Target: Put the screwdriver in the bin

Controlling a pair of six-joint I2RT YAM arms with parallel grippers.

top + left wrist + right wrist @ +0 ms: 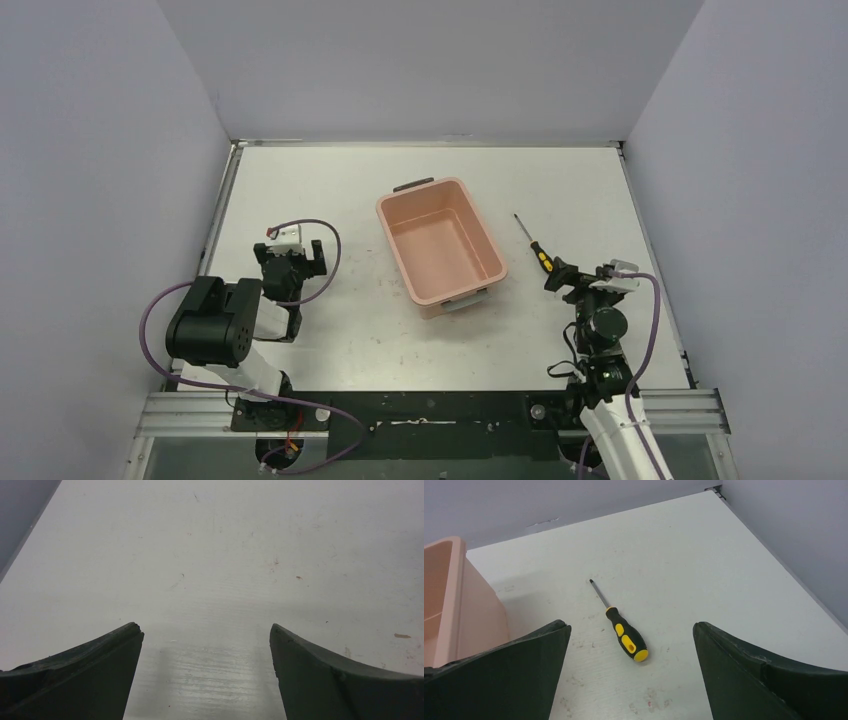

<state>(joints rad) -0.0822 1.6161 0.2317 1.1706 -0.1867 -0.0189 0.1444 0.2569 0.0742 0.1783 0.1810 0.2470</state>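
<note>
The screwdriver (533,245) lies flat on the white table, right of the bin, handle toward me. In the right wrist view it (624,632) lies just ahead of the open jaws, tip pointing away. The salmon-pink bin (399,211) stands empty at the table's middle; its side wall (474,605) shows at the left of the right wrist view. My right gripper (563,277) is open and empty, just short of the handle. My left gripper (293,257) is open and empty over bare table at the left, far from both.
Grey walls enclose the table on the left, back and right. The table's right edge (784,565) runs well clear of the screwdriver. The left wrist view shows scuffed white tabletop (225,570) and a bit of grey wall.
</note>
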